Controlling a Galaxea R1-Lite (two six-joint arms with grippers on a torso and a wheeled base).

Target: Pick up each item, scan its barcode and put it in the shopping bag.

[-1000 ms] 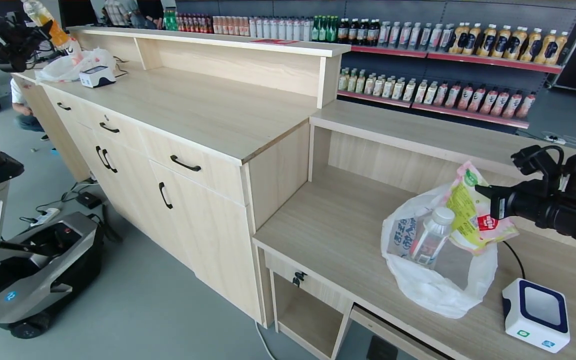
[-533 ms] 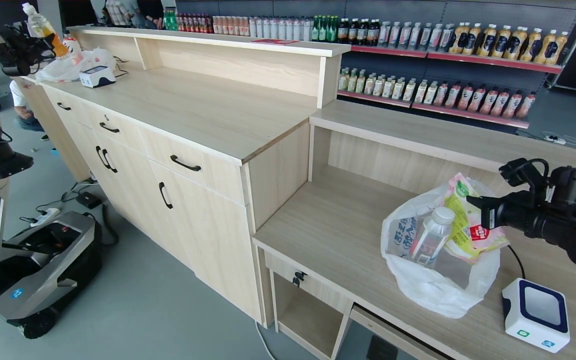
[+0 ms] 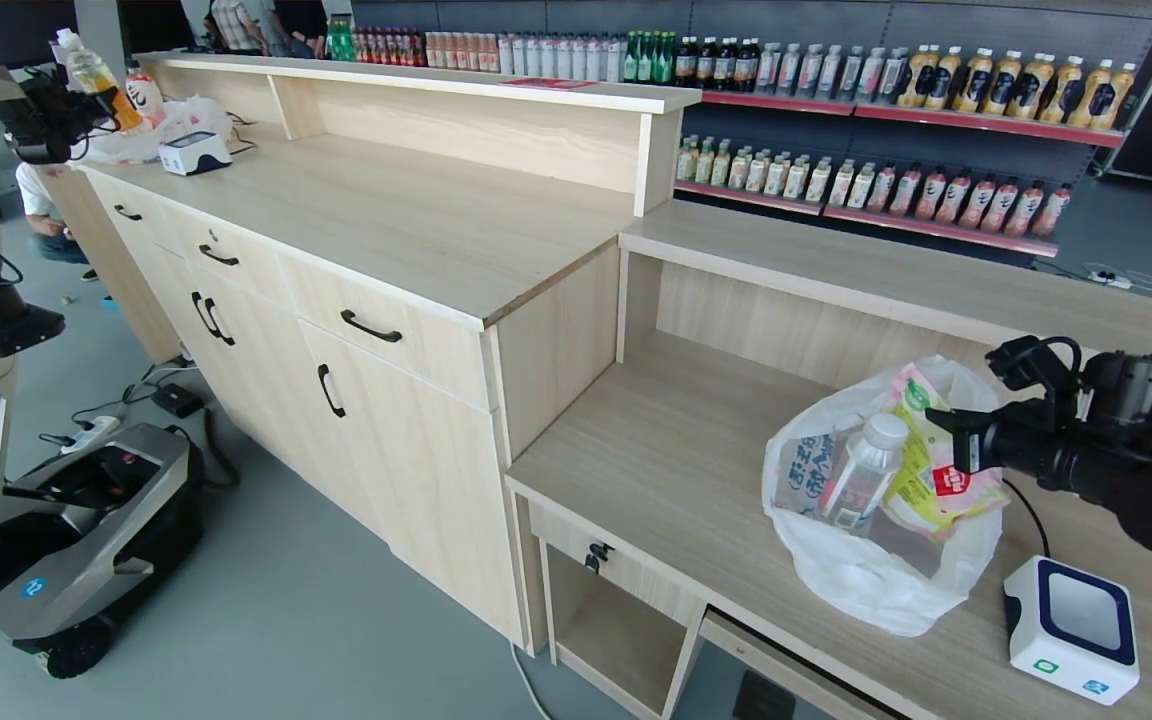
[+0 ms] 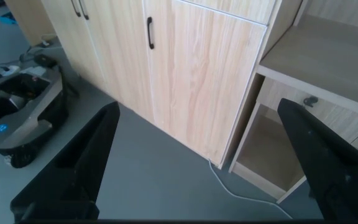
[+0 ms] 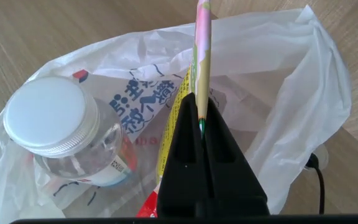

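Head view: R gripper (image 3: 948, 442) pinches a snack pkt (image 3: 921, 470) by its side edge. The pkt is upright, lower part inside the mouth of the shopping bag (image 3: 866, 585) on the counter (image 3: 676, 450). A bottle (image 3: 861, 478) leans in the bag just beside the pkt. The scanner (image 3: 1071, 628) sits near the bag, not touching it.

R wrist view adds detail: pkt seen edge-on, clamped between narrow-set fingers (image 5: 185, 143), w/ the bottle's white cap close by and bag film around both.

L wrist view: L gripper (image 4: 197, 104) spread wide, empty, above the floor (image 4: 160, 180) by the cabinet doors (image 4: 197, 68).

Pkt's bottom end is hidden behind fingers and bag; can't tell if it touches the bag's bottom. Bottle's lower half is in plain view.
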